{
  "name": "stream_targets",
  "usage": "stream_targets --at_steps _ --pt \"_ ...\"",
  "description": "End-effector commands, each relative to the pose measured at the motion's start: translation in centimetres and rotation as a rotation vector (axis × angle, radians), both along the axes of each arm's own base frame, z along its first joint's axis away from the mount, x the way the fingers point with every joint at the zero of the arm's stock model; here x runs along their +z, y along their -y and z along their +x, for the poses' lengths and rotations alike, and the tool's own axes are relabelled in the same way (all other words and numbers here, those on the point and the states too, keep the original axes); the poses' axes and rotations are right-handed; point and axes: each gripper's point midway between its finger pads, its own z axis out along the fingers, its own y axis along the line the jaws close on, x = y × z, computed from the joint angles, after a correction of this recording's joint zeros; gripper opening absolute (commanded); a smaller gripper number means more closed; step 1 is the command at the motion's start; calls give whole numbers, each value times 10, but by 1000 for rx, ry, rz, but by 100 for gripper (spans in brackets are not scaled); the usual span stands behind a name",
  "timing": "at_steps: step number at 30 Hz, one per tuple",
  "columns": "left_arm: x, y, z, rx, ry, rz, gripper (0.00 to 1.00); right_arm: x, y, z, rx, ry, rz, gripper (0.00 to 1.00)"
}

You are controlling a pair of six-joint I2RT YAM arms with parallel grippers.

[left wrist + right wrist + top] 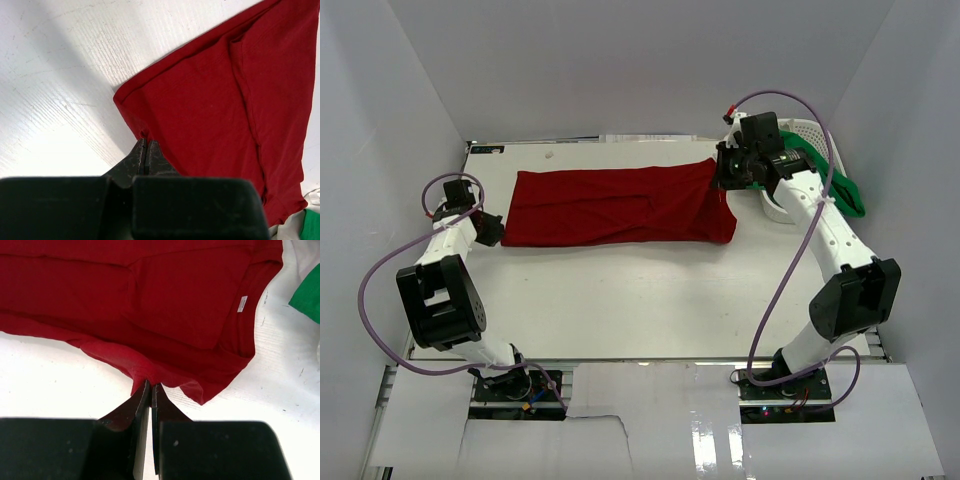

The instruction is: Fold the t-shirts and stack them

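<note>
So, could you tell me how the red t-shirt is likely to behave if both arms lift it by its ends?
Probably floppy: the red t-shirt has soft creases and puckers where the right gripper pinches it, so it should sag between that and the left gripper. It looks thin and light. Its folded layers may slide apart when lifted.

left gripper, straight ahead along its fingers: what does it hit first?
The red t-shirt. The left gripper is shut on its edge, so pushing on would likely just bunch the cloth ahead.
</note>
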Motion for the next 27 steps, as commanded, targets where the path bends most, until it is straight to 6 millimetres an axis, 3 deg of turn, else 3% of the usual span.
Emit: stream_targets --at_steps 1,8,14,27 --pt "12 -3 12 14 34 6 0 21 -2 11 19 50 9 8" --pt "21 -8 30 20 57 2 0 25 -3 24 23 53 6 8" --pt "31 -13 49 20 79 11 0 16 -2 34 22 35 1 8" --pt "27 -15 67 17 73 -2 0 5 -5 55 22 19 9 8"
